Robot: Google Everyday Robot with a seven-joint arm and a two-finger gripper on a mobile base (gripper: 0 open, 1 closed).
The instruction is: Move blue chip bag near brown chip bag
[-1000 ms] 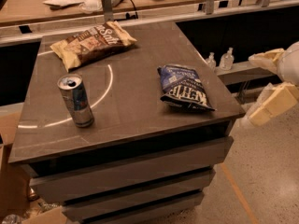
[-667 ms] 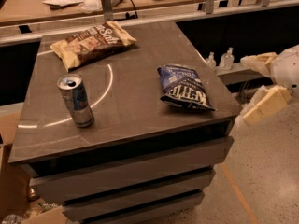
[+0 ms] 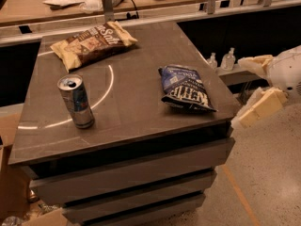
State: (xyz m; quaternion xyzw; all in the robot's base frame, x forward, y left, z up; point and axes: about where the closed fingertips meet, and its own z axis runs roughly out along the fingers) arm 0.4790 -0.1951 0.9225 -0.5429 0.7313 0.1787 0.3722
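Grey counter (image 3: 131, 112) with drawer fronts, speckled pale floor (image 3: 273, 187), cluttered wooden desk (image 3: 28, 11) behind, warm dim light, gripper (image 3: 244, 92) spread-fingered off the counter's right edge.

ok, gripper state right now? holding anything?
Gripper: open, jaws spread apart and empty, off the right edge of the table, to the right of the blue chip bag.

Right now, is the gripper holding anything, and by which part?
Nothing. The gripper hangs beside the table, fingers open; the blue chip bag lies on it.
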